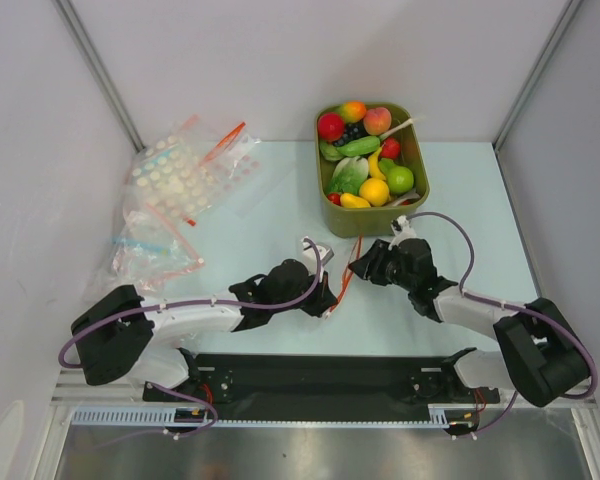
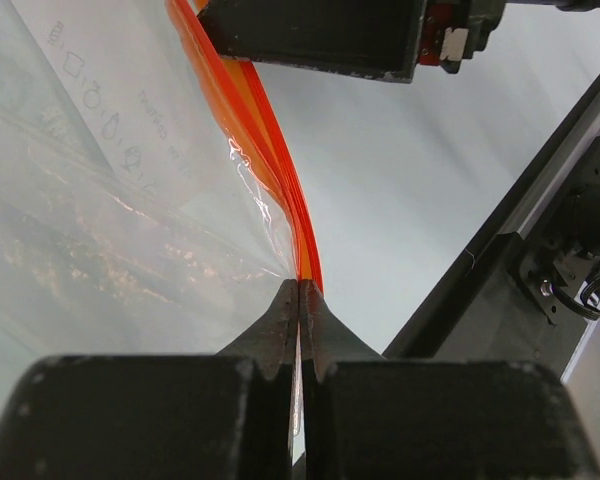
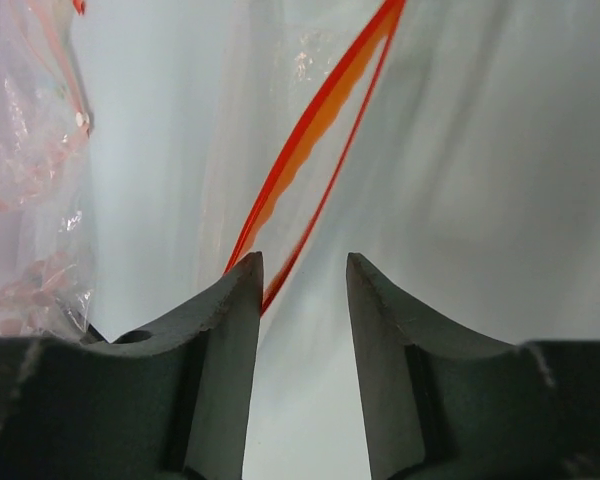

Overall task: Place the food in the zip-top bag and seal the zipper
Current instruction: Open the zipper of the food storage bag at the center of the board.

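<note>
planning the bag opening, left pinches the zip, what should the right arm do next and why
Probably centre the right gripper on the zipper and close. Its fingers are open, the strip running by only one finger's edge. The left gripper is shut on the zipper and the food sits in the tub, so the bag likely needs a second hold to open.

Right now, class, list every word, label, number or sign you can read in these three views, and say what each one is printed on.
No text can be read.
zip-top bag: faint grey lettering and small symbols near its upper part in the left wrist view, too blurred to read.
dotted bags: a pattern of white dots only, no words visible.
</note>
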Controlling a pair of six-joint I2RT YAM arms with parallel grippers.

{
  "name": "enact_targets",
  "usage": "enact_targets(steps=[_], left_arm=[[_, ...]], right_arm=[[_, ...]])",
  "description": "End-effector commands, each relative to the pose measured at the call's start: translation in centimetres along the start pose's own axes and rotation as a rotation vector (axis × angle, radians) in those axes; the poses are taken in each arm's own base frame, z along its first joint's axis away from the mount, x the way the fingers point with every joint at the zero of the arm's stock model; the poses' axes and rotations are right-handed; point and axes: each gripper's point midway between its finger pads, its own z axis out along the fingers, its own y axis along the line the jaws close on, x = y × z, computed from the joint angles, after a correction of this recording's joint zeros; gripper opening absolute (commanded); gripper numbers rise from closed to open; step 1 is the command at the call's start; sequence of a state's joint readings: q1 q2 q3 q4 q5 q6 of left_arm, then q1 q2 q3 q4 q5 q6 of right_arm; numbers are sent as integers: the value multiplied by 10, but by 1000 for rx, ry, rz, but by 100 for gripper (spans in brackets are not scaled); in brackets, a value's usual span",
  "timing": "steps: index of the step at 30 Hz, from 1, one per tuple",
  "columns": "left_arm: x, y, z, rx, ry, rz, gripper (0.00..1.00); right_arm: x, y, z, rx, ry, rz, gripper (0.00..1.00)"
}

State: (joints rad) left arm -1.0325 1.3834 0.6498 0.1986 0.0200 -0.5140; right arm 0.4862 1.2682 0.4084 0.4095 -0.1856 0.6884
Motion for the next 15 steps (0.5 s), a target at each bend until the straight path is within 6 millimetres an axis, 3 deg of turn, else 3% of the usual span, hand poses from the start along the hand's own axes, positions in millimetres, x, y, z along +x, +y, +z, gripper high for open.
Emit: enact_targets(steps=[1, 4, 6, 10, 15], left_arm=[[-22, -14, -4, 35, -66, 23, 0], [-21, -14, -4, 33, -63, 26, 0], [-22, -14, -5, 33, -63, 26, 1], [-22, -4, -4, -32, -49, 21, 17], [-32, 10, -10, -134, -69, 22, 39]], right_arm=[[-13, 21, 7, -69, -9, -4, 44], [-10, 25, 9, -83, 8, -13, 34], [-11, 28, 9, -89, 10, -28, 21], [-11, 38, 5, -99, 4, -84, 1], [-13, 59, -3, -106, -54, -204, 0]])
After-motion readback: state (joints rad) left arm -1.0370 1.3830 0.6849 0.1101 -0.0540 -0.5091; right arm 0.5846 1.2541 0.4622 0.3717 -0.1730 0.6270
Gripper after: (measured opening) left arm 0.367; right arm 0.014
